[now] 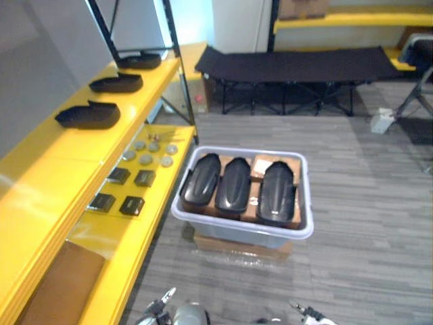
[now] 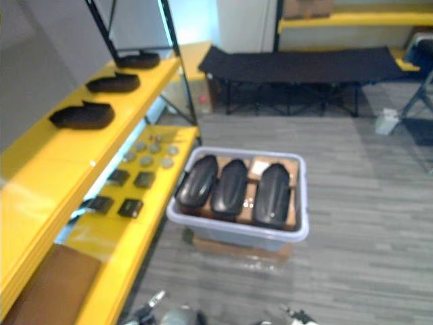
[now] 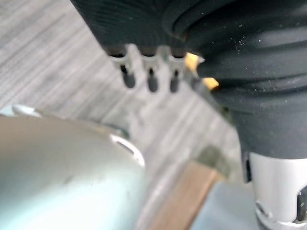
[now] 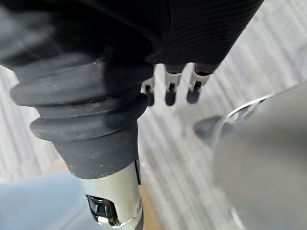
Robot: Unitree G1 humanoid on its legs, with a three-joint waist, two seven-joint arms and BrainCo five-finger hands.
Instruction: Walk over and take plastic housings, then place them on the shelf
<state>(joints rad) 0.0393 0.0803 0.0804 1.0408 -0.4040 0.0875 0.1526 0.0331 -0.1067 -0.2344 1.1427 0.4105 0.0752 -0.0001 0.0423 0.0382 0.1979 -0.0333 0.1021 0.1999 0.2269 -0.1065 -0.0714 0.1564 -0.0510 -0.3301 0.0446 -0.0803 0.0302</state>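
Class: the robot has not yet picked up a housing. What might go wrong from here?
1. The three housings lie tightly side by side in the bin; lifting one may drag its neighbour.
2. The bin rests on a cardboard box; pressing an edge might tip or shift it.
3. The top shelf already holds other housings; a careless placement might knock one off.

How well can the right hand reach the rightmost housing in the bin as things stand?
Probably not yet. The housing lies uncovered in the open bin, but the right hand hangs over the floor, fingers relaxed, short of it.
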